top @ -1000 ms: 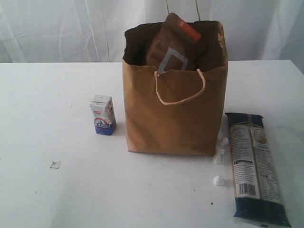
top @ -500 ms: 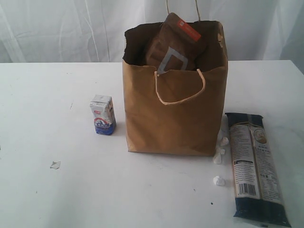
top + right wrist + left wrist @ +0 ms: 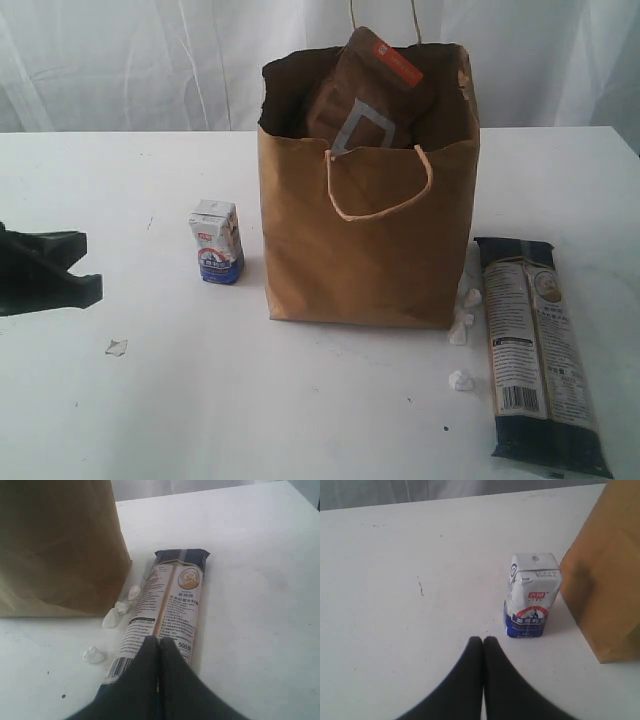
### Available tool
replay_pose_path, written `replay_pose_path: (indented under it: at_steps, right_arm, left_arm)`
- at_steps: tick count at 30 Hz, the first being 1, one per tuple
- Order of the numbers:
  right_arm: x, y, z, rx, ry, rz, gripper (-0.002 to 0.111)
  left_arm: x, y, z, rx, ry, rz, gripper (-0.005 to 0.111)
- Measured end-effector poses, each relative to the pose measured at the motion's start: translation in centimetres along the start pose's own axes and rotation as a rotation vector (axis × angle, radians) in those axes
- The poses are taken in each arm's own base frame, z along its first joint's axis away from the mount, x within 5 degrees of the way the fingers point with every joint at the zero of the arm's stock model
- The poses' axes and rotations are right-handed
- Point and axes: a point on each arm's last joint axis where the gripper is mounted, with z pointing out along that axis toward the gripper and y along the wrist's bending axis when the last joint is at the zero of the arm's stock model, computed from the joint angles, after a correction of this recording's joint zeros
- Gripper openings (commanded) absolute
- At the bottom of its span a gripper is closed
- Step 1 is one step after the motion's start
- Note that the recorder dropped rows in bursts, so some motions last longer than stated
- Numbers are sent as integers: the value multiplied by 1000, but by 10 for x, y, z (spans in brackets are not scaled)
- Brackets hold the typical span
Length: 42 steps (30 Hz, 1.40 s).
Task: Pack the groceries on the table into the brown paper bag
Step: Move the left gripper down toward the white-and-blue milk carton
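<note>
The brown paper bag stands upright mid-table, with a brown foil pouch sticking out of its top. A small white-blue carton stands just left of the bag, also seen as the carton beside the bag. My left gripper enters at the left edge, shut and empty; in its wrist view the gripper sits short of the carton. The long dark pasta packet lies right of the bag. My right gripper is shut and empty above the packet.
Several small white crumpled bits lie between the bag and the packet, seen also as white bits. A tiny pale flake lies on the white table at front left. White curtains hang behind.
My left gripper has come into the exterior view from the left edge, moving toward the carton. Nothing else has moved.
</note>
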Motion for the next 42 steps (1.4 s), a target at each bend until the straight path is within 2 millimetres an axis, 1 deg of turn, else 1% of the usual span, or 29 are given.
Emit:
replay_pose_path:
  at_steps: [1,4,6,8,9,13,16,19,25,29,31,36,42]
  right_arm:
    - [0,0,0,0,0,0,0]
    - [0,0,0,0,0,0,0]
    - [0,0,0,0,0,0,0]
    - [0,0,0,0,0,0,0]
    - [0,0,0,0,0,0,0]
    - [0,0,0,0,0,0,0]
    - [0,0,0,0,0,0,0]
    - [0,0,0,0,0,0,0]
    - [0,0,0,0,0,0,0]
    - [0,0,0,0,0,0,0]
    - [0,0,0,0,0,0,0]
    - [0,0,0,0,0,2,0]
    - [0,0,0,0,0,2,0]
  left_arm:
    - [-2,-1,4,11,3,27,19]
    - [-4,-5,14,64,-5,127,47]
    - [-2,-8,18,99,-14,168,62]
    - [-1,-9,20,114,-16,185,70]
    - [-1,-9,21,116,-15,186,72]
    - [-2,-10,21,128,-39,186,69]
    - [-7,-12,22,152,-94,161,68]
    - [-6,-14,27,177,-124,145,68]
    - [4,-12,48,192,-192,59,68]
    - [9,-12,64,211,-191,49,68]
    - [7,-14,72,231,-193,67,68]
    - [-6,-20,92,306,-223,163,68]
    - [-5,-19,110,310,-188,194,68]
